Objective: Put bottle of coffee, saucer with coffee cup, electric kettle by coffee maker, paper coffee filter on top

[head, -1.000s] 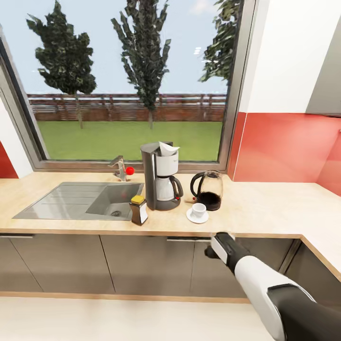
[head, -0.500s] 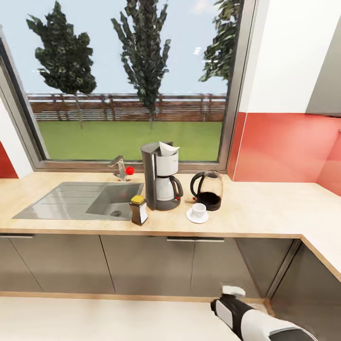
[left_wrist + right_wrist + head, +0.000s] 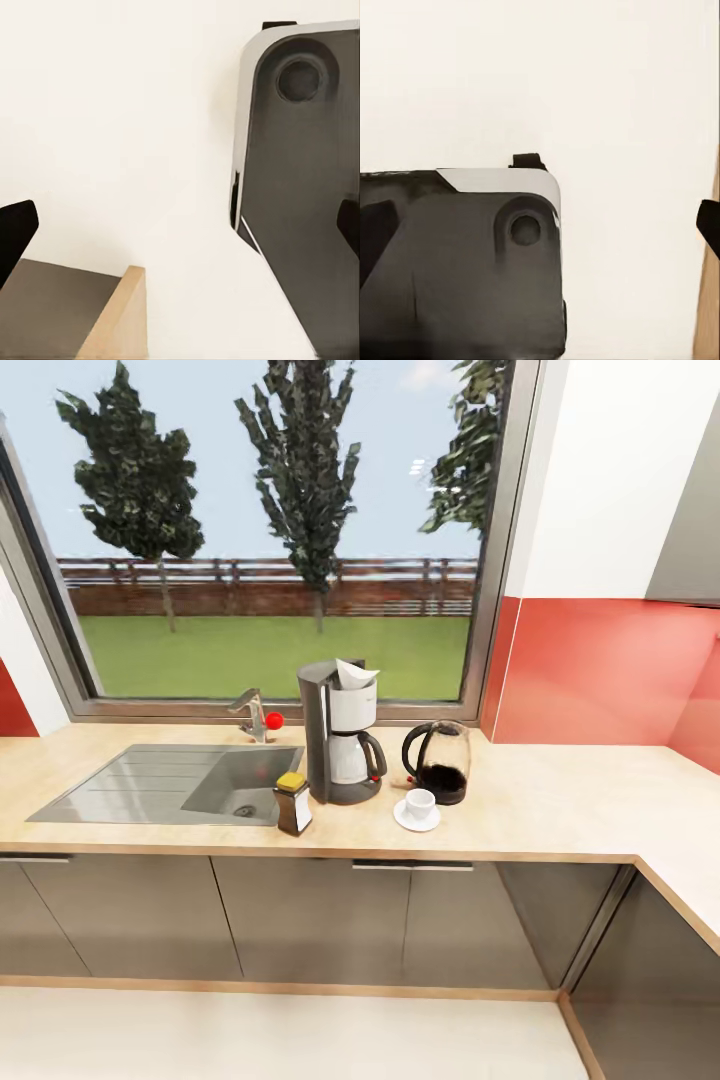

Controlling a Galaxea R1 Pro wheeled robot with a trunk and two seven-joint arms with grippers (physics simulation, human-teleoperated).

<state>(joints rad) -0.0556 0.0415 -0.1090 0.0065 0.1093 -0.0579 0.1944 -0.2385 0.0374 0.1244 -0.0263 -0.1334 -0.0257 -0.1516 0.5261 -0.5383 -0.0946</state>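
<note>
Tools: both fingertips spread wide over floor, holding nothing.

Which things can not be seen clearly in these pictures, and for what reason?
- Saucer: head view, its middle is covered by the coffee cup.
- Paper coffee filter: head view, its lower part sits inside the coffee maker.
- Bottle of coffee: head view, label too small to read.
- Left gripper and right gripper: wrist views, fingertips cut off by the picture edges.
</note>
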